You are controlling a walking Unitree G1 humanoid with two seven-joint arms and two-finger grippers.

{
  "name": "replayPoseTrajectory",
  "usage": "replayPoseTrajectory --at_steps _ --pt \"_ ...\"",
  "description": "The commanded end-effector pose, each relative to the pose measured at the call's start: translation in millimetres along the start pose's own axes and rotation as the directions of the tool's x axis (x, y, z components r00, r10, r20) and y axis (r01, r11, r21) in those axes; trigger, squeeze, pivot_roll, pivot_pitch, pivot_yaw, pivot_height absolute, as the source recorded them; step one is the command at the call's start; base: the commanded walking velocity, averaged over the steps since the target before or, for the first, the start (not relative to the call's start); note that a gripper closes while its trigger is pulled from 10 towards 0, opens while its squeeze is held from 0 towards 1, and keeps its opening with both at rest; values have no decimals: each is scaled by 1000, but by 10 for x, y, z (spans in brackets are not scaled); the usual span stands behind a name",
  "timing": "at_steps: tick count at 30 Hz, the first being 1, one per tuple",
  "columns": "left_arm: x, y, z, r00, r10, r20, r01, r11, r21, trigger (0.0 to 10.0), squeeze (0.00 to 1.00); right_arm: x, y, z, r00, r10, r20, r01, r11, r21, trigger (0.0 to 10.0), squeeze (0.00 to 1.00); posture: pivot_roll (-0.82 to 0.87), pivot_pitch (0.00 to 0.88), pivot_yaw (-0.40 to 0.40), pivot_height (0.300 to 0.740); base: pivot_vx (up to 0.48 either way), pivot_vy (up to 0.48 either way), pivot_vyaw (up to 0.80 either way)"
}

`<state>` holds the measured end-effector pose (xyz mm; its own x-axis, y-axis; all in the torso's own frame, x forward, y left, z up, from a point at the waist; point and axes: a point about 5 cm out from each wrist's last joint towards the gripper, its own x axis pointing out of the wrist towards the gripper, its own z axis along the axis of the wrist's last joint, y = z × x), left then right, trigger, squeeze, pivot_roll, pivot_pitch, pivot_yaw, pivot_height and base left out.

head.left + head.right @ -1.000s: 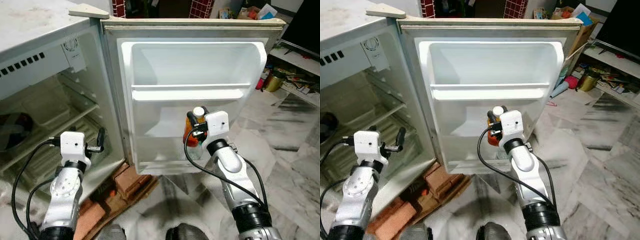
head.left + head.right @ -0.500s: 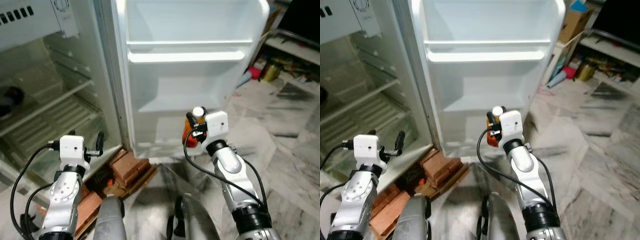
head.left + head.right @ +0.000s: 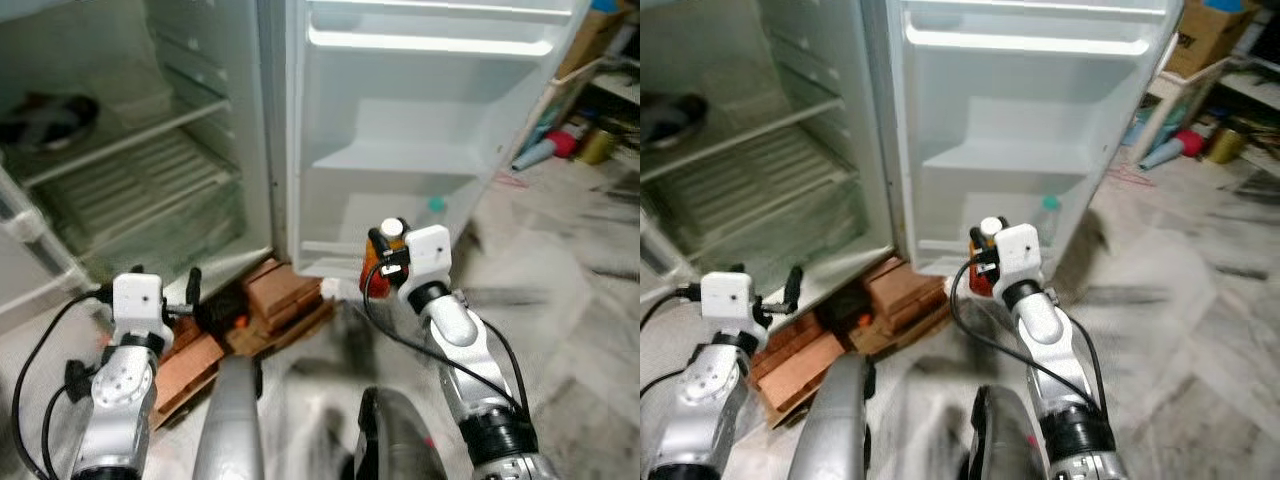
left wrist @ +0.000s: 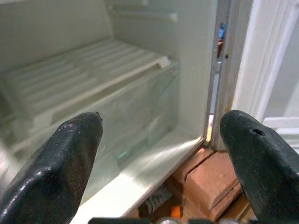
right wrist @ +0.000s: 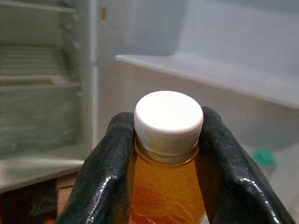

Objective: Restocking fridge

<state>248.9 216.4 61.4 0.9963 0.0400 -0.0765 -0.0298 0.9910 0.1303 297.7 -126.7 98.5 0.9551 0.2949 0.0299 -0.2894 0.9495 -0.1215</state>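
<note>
Orange bottle [image 5: 167, 186] with white cap clamped upright between right gripper [image 3: 383, 262] fingers, held low before the open fridge door [image 3: 430, 110]. Left gripper [image 4: 163, 154] spread wide, empty, near the bricks [image 3: 280, 300].

No readable text or labels anywhere (bottle included).
</note>
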Motion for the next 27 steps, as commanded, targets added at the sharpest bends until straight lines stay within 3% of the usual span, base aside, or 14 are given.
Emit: replayPoseTrajectory --at_steps 1,7,27 --pt "24 -30 62 1000 -12 27 12 1000 8 10000 0 9 -62 72 999 -16 38 16 1000 -10 10000 0 72 65 -56 611 0 0 0" --pt "16 -23 68 999 -20 36 20 1000 2 10000 0 16 -51 76 999 -20 45 21 1000 -20 10000 0 71 68 -53 611 0 0 0" --pt "29 -41 94 998 -44 47 44 999 -3 10000 0 33 -78 99 998 -39 57 41 999 -30 10000 0 64 81 -48 611 291 0 0"
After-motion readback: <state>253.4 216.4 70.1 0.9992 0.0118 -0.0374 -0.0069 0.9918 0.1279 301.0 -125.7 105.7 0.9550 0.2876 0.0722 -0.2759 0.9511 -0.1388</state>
